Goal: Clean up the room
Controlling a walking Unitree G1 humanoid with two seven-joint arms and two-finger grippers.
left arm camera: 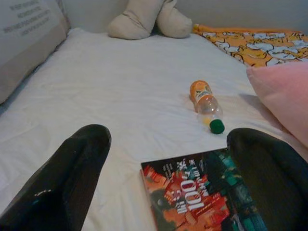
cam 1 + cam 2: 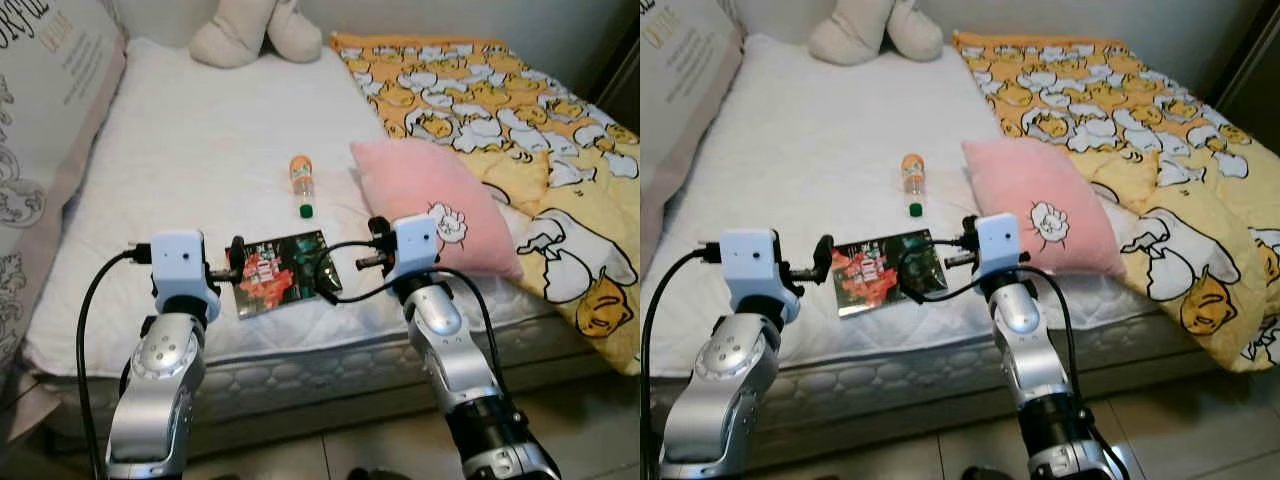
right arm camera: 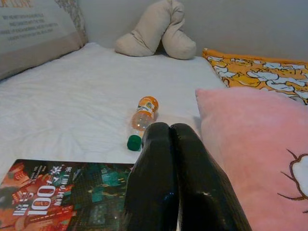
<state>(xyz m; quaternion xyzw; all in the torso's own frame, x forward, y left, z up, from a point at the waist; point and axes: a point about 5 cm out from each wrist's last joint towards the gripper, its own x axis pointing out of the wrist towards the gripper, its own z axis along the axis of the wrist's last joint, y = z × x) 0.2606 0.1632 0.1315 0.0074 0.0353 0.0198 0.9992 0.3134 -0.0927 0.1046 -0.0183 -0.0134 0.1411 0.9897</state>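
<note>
Wrist views reveal left fingers spread above book, right fingers pressed together.

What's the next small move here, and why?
Probably ease the left gripper forward and down to close on the book: its fingers are open with the book lying below and beyond them, while the right gripper is shut beside it.

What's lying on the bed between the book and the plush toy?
An orange bottle on its side, green cap toward the book; otherwise bare white sheet up to the plush toy, seen from the left eye view.
</note>
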